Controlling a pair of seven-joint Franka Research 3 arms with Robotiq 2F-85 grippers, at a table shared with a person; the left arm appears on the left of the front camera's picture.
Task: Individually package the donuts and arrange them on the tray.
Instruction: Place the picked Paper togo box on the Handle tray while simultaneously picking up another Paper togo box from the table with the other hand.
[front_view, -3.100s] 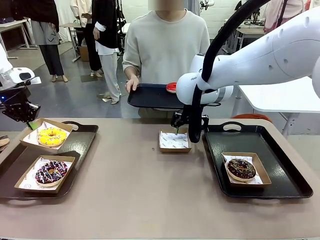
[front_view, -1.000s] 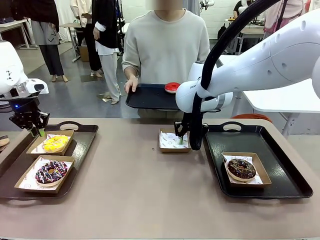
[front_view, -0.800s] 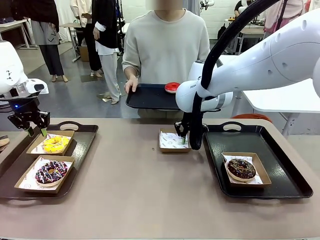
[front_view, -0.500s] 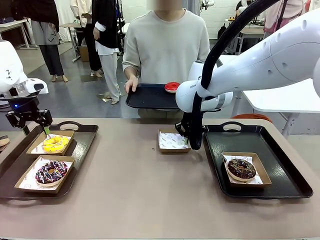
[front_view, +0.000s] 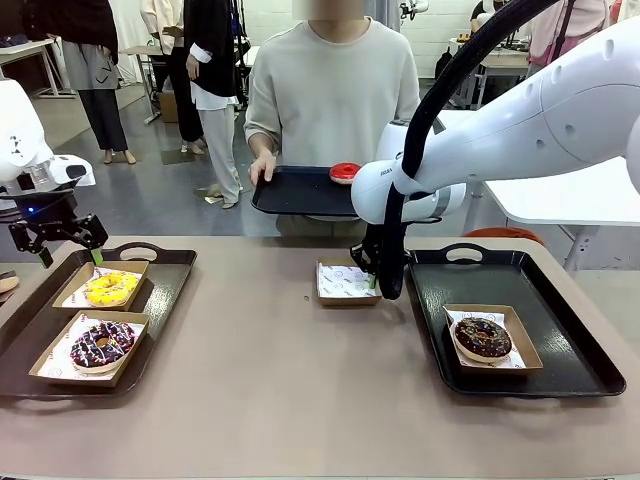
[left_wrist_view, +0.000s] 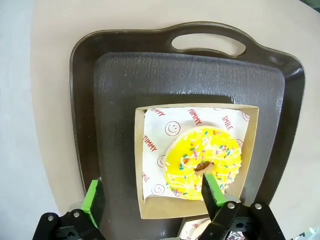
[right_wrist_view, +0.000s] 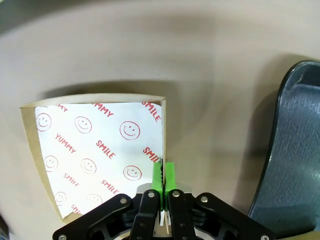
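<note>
On the left tray (front_view: 160, 290), a yellow donut (front_view: 110, 288) (left_wrist_view: 205, 162) lies in its cardboard box with a chocolate donut (front_view: 100, 343) boxed in front of it. My left gripper (front_view: 68, 245) (left_wrist_view: 152, 197) hangs open above the yellow donut's box, touching nothing. Another chocolate donut (front_view: 483, 337) sits boxed on the right tray (front_view: 540, 290). My right gripper (front_view: 375, 283) (right_wrist_view: 163, 177) is shut on the right wall of an empty paper-lined box (front_view: 342, 281) (right_wrist_view: 100, 150) at the table's middle. The person holds a black tray (front_view: 295, 195) carrying the red donut (front_view: 345, 173).
The person stands at the far side, one hand (front_view: 263, 168) on the held tray's left edge. The right tray's rim lies just right of the empty box. Bare tabletop (front_view: 290, 390) spreads between the two trays. Other people and tables stand far behind.
My left gripper has opened and moved slightly down over the yellow donut's box. My right gripper has closed on the empty box's wall, and the box has shifted slightly.
</note>
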